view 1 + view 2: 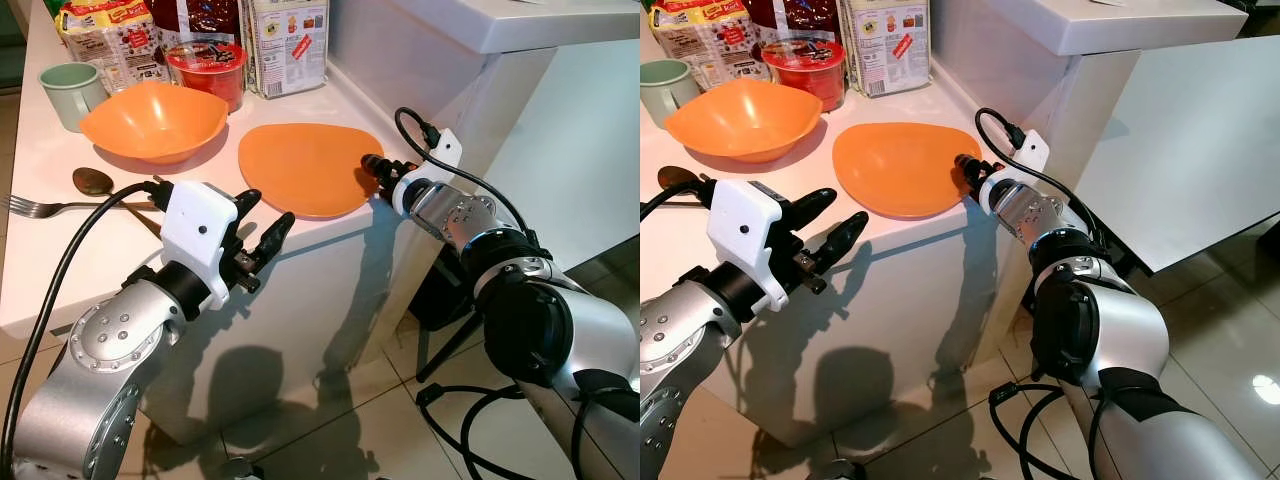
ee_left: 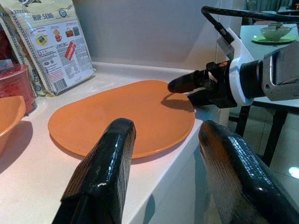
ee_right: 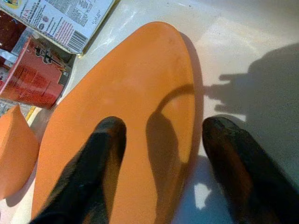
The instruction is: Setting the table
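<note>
the white tabletop (image 1: 40,270) carries everything. taking the orange plate (image 1: 300,165) as the dial's centre in the head views, an orange bowl (image 1: 152,120) sits at 10 o'clock, a red cup (image 1: 207,70) at 11, printed food bags (image 1: 288,40) at 12, and a pale green mug (image 1: 70,92) farther out toward 10. a spoon (image 1: 95,182) and fork (image 1: 35,207) lie well off at 9 o'clock near the tabletop's front edge.

the plate is a flat oval lying on the tabletop's near corner, its long axis running roughly 9 to 3, its 3 o'clock rim close to the tabletop's side edge.

the right gripper (image 1: 372,172) is at that 3 o'clock rim. its fingers (image 3: 98,158) are parted and grasp nothing: in the right wrist view one finger lies over the plate's face and the other outside the rim, over bare tabletop, so the rim lies between them. whether either finger touches the plate cannot be told.

the left gripper (image 1: 262,228) hovers off the tabletop's front edge at about 7 o'clock from the plate, its fingers (image 2: 105,168) also spread and empty, pointed toward the plate but short of it.

the right arm is clearly the nearer. by my judgement the coming move turns on that straddled rim: closing there would pinch the plate's short end, and the plate would then hang out along its long axis.
</note>
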`<state>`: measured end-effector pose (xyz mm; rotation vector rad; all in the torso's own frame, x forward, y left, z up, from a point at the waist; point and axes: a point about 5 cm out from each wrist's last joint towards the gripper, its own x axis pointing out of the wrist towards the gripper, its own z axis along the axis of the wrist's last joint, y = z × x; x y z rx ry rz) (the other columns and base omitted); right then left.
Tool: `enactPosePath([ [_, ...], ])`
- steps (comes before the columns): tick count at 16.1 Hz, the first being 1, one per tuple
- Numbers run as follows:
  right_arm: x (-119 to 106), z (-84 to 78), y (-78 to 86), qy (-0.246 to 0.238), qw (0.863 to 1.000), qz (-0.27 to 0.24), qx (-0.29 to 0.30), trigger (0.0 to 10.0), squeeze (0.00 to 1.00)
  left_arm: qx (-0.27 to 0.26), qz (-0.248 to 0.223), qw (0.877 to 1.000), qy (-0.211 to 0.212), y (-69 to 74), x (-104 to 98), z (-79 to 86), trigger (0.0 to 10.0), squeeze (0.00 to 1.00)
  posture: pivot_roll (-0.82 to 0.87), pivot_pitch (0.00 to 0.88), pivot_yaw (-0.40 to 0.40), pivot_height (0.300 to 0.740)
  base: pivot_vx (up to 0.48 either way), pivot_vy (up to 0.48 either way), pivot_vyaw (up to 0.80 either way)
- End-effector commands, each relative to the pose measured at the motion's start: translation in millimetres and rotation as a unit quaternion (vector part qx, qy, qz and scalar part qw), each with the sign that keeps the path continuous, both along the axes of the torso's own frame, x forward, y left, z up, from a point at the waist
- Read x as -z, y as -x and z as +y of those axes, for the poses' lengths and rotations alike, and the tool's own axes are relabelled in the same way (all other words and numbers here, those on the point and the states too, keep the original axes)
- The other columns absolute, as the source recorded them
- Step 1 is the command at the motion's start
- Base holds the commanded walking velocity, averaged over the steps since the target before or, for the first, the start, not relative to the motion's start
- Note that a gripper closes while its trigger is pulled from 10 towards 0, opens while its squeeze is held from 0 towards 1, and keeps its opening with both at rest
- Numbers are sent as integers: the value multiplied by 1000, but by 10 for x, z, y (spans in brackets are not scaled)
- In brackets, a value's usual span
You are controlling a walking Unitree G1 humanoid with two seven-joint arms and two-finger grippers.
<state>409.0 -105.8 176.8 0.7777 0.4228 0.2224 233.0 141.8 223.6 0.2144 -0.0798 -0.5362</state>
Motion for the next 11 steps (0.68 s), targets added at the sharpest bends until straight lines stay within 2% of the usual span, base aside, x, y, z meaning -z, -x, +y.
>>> enactPosePath([
  [1,149,70,66,-1,999,44,-21,0,0,10,-6,1000,2,10,-39,-34,10000,0,149,86,-84,740,0,0,0],
  [6,130,90,68,19,998,42,-39,0,0,10,-7,1000,4,10,-33,-42,10000,0,146,73,-91,740,0,0,0],
  [11,90,89,53,2,999,44,-28,0,0,12,-8,1000,5,6,-30,-55,10000,0,148,58,-94,740,0,0,0],
])
